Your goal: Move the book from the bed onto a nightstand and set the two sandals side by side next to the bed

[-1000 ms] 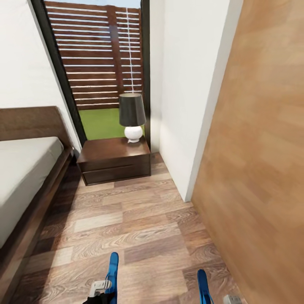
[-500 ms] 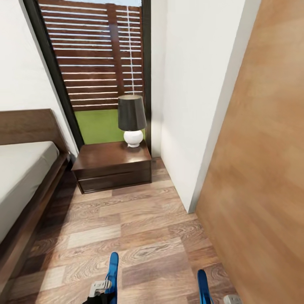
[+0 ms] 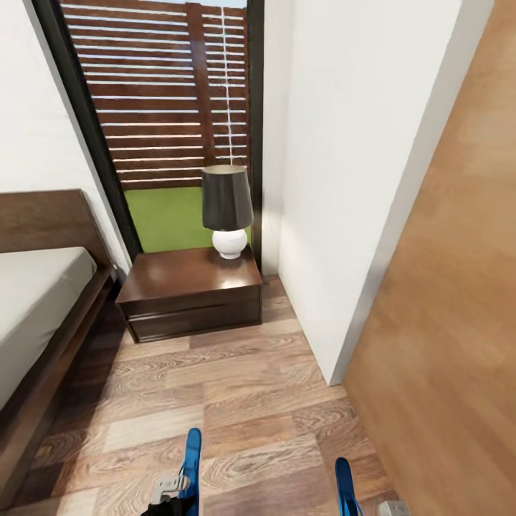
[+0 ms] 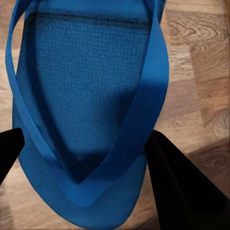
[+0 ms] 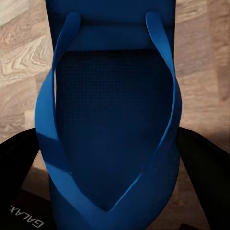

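Each of my grippers is shut on one bright blue sandal. In the left wrist view the left gripper (image 4: 91, 163) has its dark fingers (image 4: 179, 184) on both sides of one sandal (image 4: 86, 91), held above the plank floor. The right gripper (image 5: 112, 163) clamps the other sandal (image 5: 112, 115) the same way. The head view shows both sandals on edge at the bottom, the left one (image 3: 191, 459) and the right one (image 3: 344, 484). The bed (image 3: 36, 301) lies at the left, with the nightstand (image 3: 186, 276) beside its headboard. The book is out of view.
A dark-shaded lamp (image 3: 227, 208) with a white base stands on the nightstand's back right corner. A tall dark-framed window (image 3: 165, 107) is behind it. A white wall corner (image 3: 337, 215) and a brown wooden door (image 3: 451, 322) close the right side. Plank floor (image 3: 215, 387) lies between bed and wall.
The whole head view has shifted, so the camera moved: the bed now takes less of the left edge and the door is further right. Both grippers still hold their sandals.
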